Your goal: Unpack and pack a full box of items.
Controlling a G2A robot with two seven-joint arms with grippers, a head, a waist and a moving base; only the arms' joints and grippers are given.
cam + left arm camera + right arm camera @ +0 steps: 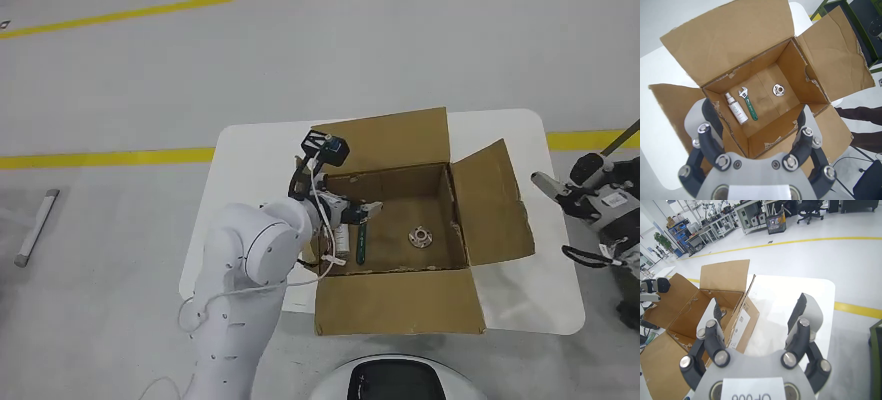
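Both jaws gape empty, the left above the box [791,62]. Reaching for the bottle [736,111], I may snag the wall or knock the wrench [748,106].

We see a white table [250,170] with rounded corners. Directly on it sits one open cardboard box [400,300], roughly mid-table. Its four torn-edged flaps are folded outward, and the far flap is tilted up.

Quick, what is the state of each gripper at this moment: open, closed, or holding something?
Left gripper: jaws open, holding nothing, over the open box.
Right gripper: jaws open, holding nothing.
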